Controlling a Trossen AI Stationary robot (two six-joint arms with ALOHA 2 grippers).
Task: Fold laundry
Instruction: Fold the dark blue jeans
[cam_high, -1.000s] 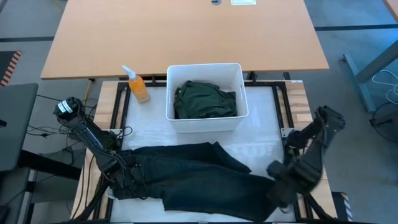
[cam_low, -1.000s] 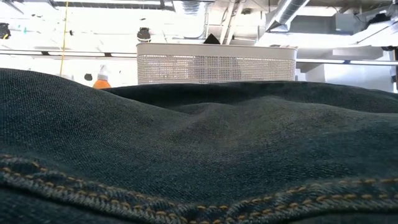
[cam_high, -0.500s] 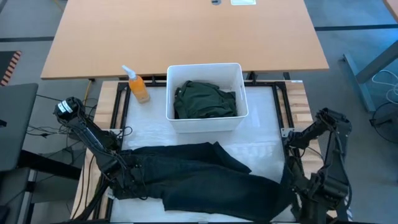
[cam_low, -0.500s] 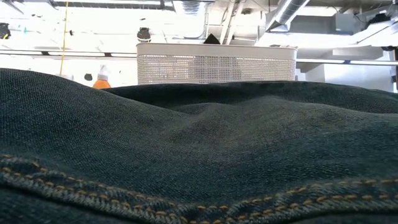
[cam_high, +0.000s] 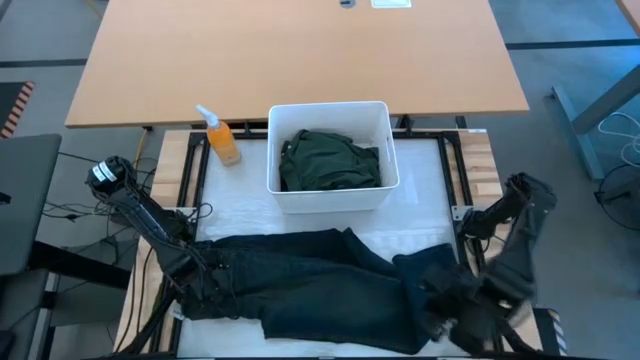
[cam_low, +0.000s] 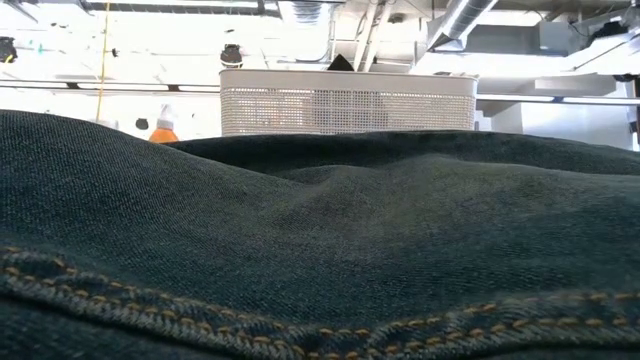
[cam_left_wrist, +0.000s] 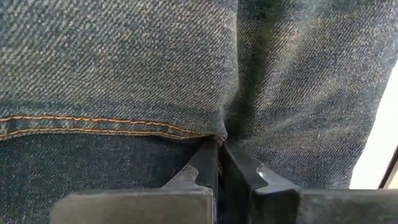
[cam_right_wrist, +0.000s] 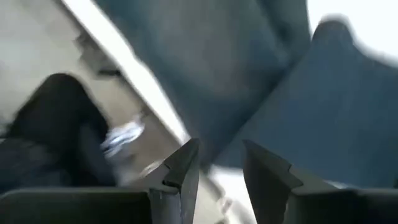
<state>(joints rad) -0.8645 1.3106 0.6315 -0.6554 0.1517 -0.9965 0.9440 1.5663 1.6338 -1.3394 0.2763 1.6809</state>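
Observation:
Long black denim trousers (cam_high: 300, 280) lie spread across the near part of the table and fill the low view (cam_low: 320, 250). My left gripper (cam_high: 195, 285) is at their left end, shut on the cloth (cam_left_wrist: 219, 146). My right gripper (cam_high: 452, 305) hangs blurred over their right end, its fingers (cam_right_wrist: 186, 168) open with nothing between them. A dark green garment (cam_high: 330, 160) lies crumpled in the white bin (cam_high: 330, 108). My left gripper pinches the trousers between its two shut fingers right beside a stitched hem (cam_left_wrist: 211, 135), where the cloth puckers into a crease. The fingers come steeply from above. The trousers lie slack on the table around the hold.
The white bin stands at the table's far middle, its mesh wall (cam_low: 348, 100) showing behind the denim. An orange spray bottle (cam_high: 220, 138) stands left of it. A wooden tabletop (cam_high: 300, 50) lies beyond. White table surface (cam_high: 420, 220) shows between bin and trousers.
My right gripper has swung out past the table's right edge and come back over the trousers' right end, turning as it went. The cloth at that end now reaches farther toward the far edge than before. The left end has stayed where it was.

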